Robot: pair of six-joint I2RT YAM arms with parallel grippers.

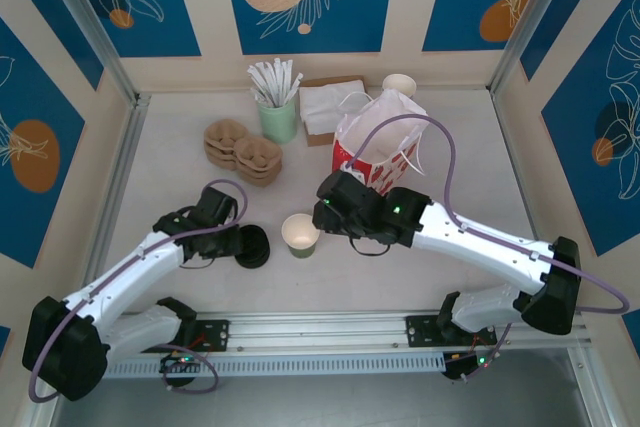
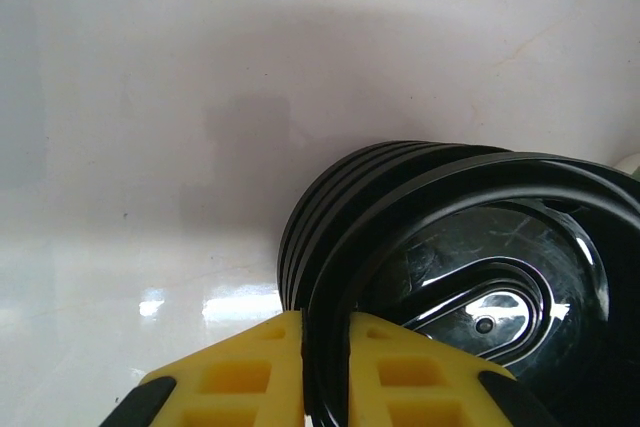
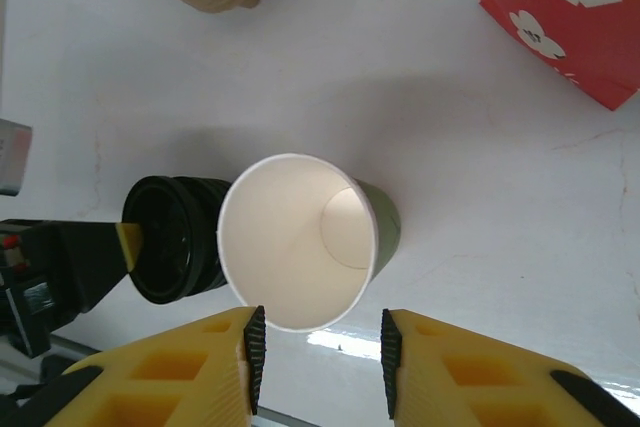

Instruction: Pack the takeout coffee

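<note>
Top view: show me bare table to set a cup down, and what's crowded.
Free: the strip left of the cup carriers by the left rail; the table right of the red bag; the front patch below the paper cup. Crowded: back centre, and mid-table around the black lids.

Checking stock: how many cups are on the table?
3: a green lidless cup at centre, a mint cup holding sticks at the back, and a cream cup behind the red bag, possibly a stack. The bag may hide more.
</note>
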